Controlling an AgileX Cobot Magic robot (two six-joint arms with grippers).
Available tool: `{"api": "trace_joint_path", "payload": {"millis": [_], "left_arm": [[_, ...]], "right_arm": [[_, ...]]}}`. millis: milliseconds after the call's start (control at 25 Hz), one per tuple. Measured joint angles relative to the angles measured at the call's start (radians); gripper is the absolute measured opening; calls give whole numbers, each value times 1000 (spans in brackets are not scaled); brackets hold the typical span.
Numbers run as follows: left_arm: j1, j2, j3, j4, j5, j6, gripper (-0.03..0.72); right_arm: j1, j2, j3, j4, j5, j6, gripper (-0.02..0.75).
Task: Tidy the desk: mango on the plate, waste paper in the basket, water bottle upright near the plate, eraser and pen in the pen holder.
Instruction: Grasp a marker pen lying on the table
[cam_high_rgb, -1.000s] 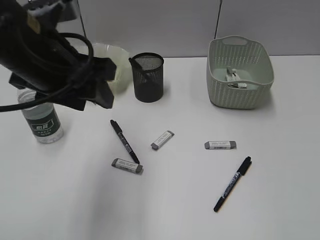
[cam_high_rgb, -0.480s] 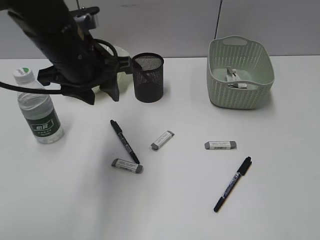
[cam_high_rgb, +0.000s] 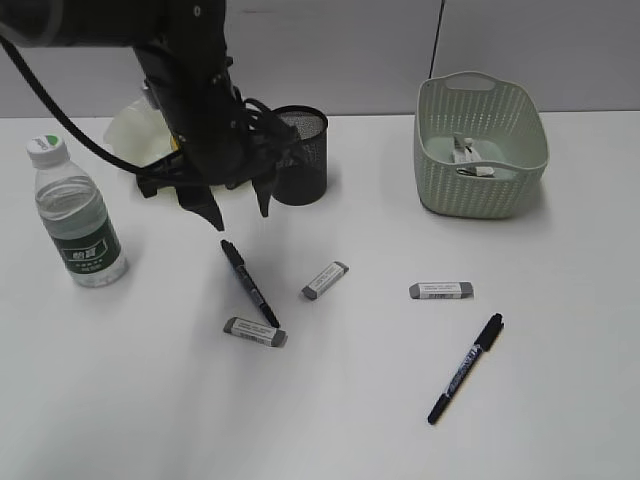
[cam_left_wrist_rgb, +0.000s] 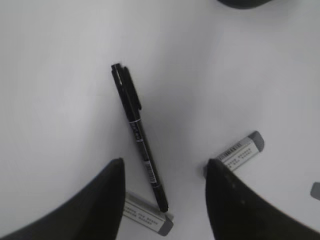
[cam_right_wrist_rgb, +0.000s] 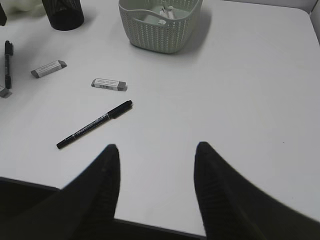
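From where I stand, the left gripper (cam_high_rgb: 238, 212) hangs over the desk (cam_high_rgb: 560, 420) with its fingers spread, empty, just in front of the pen holder (cam_high_rgb: 296, 155). Directly at its 6 o'clock lies a black pen (cam_high_rgb: 249, 283), tip end touching an eraser (cam_high_rgb: 255, 332). Two more erasers (cam_high_rgb: 325, 279) (cam_high_rgb: 441, 290) and a second pen (cam_high_rgb: 466, 367) lie off toward 3 and 4 o'clock. The water bottle (cam_high_rgb: 75, 212) stands upright at the far 9 o'clock side, near the plate (cam_high_rgb: 135, 130), which the arm mostly hides; I can't make out the mango. The basket (cam_high_rgb: 480, 145) at 2 o'clock holds what looks like the waste paper (cam_high_rgb: 468, 158).

Through the left wrist camera, the pen (cam_left_wrist_rgb: 138, 135) runs from 11 o'clock down to 5, between the open fingertips (cam_left_wrist_rgb: 116, 172), its lower end by the eraser (cam_left_wrist_rgb: 147, 215).

The right wrist camera shows the right gripper (cam_right_wrist_rgb: 156, 150) parted and idle, the second pen (cam_right_wrist_rgb: 94, 124) at its 10 o'clock.

To take the pen well, I'd say come down across the mid-barrel, clear of the eraser, with the jaws closing square across the shaft, so it lifts level and drops tip-first into the holder.
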Motion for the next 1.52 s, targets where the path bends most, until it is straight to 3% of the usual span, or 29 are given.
{"api": "trace_joint_path", "payload": {"millis": [520,1520], "left_arm": [[-2,113,-1,-14,-21,-149,393],[3,205,-5,80,-116,-156,393]], "right_arm": [[0,0,0,1,0,0,393],[0,0,0,2,0,0,393]]}}
